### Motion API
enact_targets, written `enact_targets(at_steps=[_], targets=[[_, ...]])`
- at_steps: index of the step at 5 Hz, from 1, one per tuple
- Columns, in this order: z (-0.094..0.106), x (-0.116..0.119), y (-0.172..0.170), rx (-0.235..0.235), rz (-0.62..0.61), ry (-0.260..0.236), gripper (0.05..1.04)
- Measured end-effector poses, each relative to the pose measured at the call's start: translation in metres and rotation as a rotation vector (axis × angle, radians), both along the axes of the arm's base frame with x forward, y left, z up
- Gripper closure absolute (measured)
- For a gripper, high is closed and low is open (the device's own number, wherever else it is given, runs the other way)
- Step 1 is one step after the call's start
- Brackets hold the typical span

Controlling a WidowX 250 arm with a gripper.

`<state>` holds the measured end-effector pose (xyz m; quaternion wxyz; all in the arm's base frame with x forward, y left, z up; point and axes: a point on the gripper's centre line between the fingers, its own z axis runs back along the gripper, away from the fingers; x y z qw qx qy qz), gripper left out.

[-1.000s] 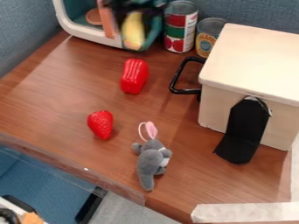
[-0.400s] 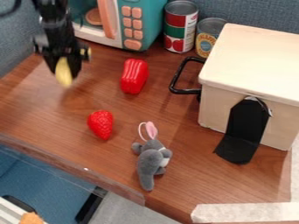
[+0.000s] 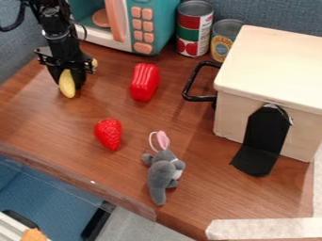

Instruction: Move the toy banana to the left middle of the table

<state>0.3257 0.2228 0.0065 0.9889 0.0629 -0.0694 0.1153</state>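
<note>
Brown wood-grain table, blue fabric partition behind; toy microwave at the back w/ its orange-handled door shut & a brown round item inside; two cans beside it, contents hidden; pale box on the R, lid on, so contents can't be seen; black handle on its L side, black holder-like piece at its front.

Gripper is over the table's L side, near the microwave, jaws pinching the toy banana btwn them; can't tell if it touches the table; red pepper is to its R, strawberry & grey plush nearer the front.

Vs. 1.0 s ago: gripper & banana are off the microwave's front, now farther L & nearer the viewer; vs. 0.4 s ago, banana is a touch lower in view; other items unmoved.
</note>
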Motion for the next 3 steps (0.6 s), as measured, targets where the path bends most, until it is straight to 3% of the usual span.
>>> enact_targets(at_steps=[1,2,3], targets=[[0.006,-0.010,-0.002,-0.016,0.026,0.014,0.171],[0.039,-0.007,0.000,-0.060,0.104,-0.003,0.076],[0.057,-0.006,0.000,-0.049,0.121,0.007,0.081]])
